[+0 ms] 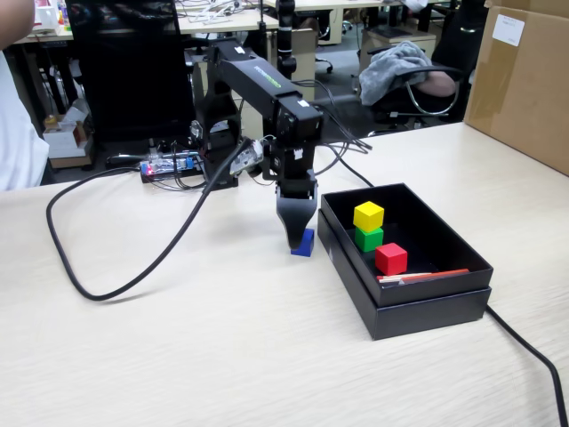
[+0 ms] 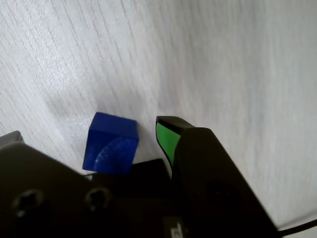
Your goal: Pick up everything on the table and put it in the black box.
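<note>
blue cube [image 1: 304,242] on table [image 1: 222,338], just left of black box [image 1: 427,307], no long axis, faces skewed to the grain | gripper [image 1: 297,246] at cube, jaws apart, cube beside green-padded jaw

A pale wood-grain table [image 1: 222,347] carries a black box [image 1: 418,307] at three o'clock. A blue cube [image 1: 304,243] sits centre, a black cable [image 1: 98,285] at nine o'clock.

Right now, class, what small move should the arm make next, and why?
Probably shut the gripper on the blue cube. The cube sits on the table beside the green-padded fingertip, apparently ungrasped, while the other three cubes already lie in the black box.
</note>
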`<state>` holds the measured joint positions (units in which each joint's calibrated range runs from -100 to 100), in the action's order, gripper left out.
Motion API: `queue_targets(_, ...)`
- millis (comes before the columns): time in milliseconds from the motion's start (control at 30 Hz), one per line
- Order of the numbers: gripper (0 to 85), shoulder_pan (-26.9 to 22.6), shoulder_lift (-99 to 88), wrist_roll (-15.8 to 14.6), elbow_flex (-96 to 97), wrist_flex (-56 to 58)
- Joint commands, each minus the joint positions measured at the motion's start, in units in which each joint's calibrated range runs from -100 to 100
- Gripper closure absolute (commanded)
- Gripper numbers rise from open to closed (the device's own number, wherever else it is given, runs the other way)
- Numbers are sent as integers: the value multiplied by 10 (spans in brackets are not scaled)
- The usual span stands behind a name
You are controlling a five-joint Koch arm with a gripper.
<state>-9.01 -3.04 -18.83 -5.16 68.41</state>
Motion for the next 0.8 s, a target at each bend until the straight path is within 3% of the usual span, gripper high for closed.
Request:
queue_targets(0,333,-5,24,-6,-62,2)
queue_targets(133,358,-7,63,-5,-76,2)
queue_targets(333,463,-10,86,7,-84,1)
queue_targets(600,785,-8,96,14,-100,0)
queue_targets(767,786,-3,55,20,-97,3)
